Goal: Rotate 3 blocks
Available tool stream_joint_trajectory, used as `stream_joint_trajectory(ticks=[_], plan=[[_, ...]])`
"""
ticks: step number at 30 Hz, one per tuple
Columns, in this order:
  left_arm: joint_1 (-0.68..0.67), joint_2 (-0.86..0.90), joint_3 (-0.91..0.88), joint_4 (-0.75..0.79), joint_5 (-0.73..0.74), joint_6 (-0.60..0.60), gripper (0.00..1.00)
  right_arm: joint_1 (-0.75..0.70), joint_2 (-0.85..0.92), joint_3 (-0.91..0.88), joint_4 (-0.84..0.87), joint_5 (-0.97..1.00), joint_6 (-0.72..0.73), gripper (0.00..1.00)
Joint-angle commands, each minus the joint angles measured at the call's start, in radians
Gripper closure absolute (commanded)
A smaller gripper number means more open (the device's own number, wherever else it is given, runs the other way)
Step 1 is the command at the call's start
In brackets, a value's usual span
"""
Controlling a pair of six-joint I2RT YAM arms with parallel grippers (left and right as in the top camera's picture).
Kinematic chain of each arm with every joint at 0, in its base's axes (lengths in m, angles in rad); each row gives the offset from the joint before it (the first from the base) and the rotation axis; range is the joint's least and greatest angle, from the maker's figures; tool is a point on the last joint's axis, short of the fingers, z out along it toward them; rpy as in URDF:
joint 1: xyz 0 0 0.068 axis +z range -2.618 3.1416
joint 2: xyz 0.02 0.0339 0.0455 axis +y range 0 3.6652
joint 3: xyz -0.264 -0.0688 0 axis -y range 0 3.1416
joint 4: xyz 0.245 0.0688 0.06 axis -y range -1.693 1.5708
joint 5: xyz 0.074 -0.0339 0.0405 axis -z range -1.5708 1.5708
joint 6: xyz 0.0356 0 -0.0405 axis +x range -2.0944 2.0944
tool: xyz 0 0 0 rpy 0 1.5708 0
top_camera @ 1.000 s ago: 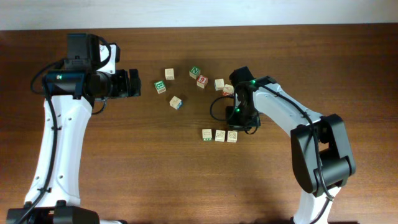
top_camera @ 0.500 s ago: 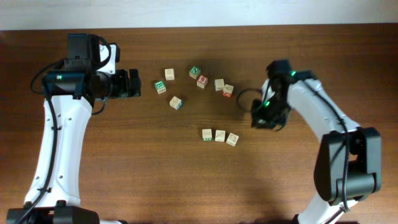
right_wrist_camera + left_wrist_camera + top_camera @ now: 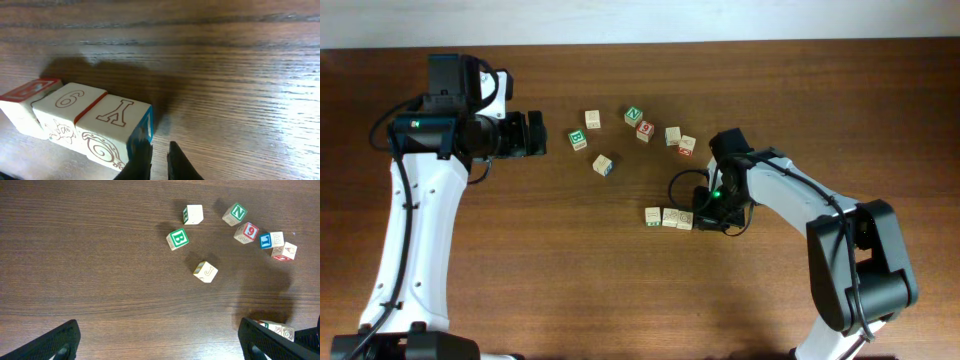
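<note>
Three blocks (image 3: 671, 216), seven cubes (image 3: 603, 164), two arms (image 3: 415, 210)

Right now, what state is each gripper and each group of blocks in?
left gripper: open, empty, away from the blocks.
right gripper: shut, empty, tips beside the row's end.
row of three blocks: flat on the table, right two touching, left one slightly apart.
loose blocks: seven, scattered, none held.

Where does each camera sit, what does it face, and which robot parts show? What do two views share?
Overhead: above the table, facing down; both arms show.
Left wrist: on left arm, facing down at scattered blocks; open jaws at bottom corners.
Right wrist: low, beside row of three blocks; shut jaws below.
Shared: overhead shows that row too.
</note>
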Motion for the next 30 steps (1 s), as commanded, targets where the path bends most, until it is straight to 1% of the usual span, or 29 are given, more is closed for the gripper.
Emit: stream_joint_trajectory(ticks=[1,3,5,8,14,16,19,21,23,24,25,26,28,30], plan=[[0.0,0.007,0.021,-0.002,-0.007,-0.006,0.01,0.007,0.0,-0.006,0.031,0.013,0.005,0.86],[0.0,0.007,0.021,-0.002,-0.007,-0.006,0.01,0.007,0.0,-0.006,0.059,0.012,0.004,0.86],[0.0,0.007,0.021,-0.002,-0.007,-0.006,0.01,0.013,0.0,-0.006,0.086,0.004,-0.046,0.86],[0.0,0.007,0.021,-0.002,-0.007,-0.006,0.01,0.047,0.0,-0.006,0.108,0.005,-0.079,0.86],[0.0,0.007,0.021,-0.002,-0.007,-0.006,0.01,0.051,0.0,-0.005,0.115,-0.007,-0.105,0.86],[0.0,0.007,0.021,-0.002,-0.007,-0.006,0.01,0.035,-0.003,0.02,0.082,-0.008,-0.105,0.86],[0.0,0.007,0.021,-0.002,-0.007,-0.006,0.01,-0.021,-0.019,0.111,-0.026,-0.026,-0.134,0.85],[0.0,0.007,0.021,-0.002,-0.007,-0.006,0.01,-0.041,-0.025,0.201,-0.127,-0.029,-0.154,0.77],[0.0,0.007,0.021,0.001,-0.007,-0.006,0.01,-0.033,-0.025,0.23,-0.153,-0.037,-0.153,0.7],[0.0,0.007,0.021,0.001,-0.007,-0.006,0.01,-0.027,-0.024,0.23,-0.156,-0.059,-0.152,0.62],[0.0,0.007,0.021,0.001,-0.007,-0.006,0.01,-0.024,-0.023,0.229,-0.164,-0.067,-0.148,0.6],[0.0,0.007,0.021,0.001,-0.006,-0.006,0.01,-0.02,-0.023,0.226,-0.167,-0.066,-0.129,0.6],[0.0,0.007,0.021,0.002,0.052,-0.006,0.01,-0.02,-0.022,0.212,-0.167,-0.07,-0.122,0.6],[0.0,0.007,0.021,0.001,0.058,-0.006,0.01,-0.02,-0.022,0.183,-0.166,-0.07,-0.122,0.61]])
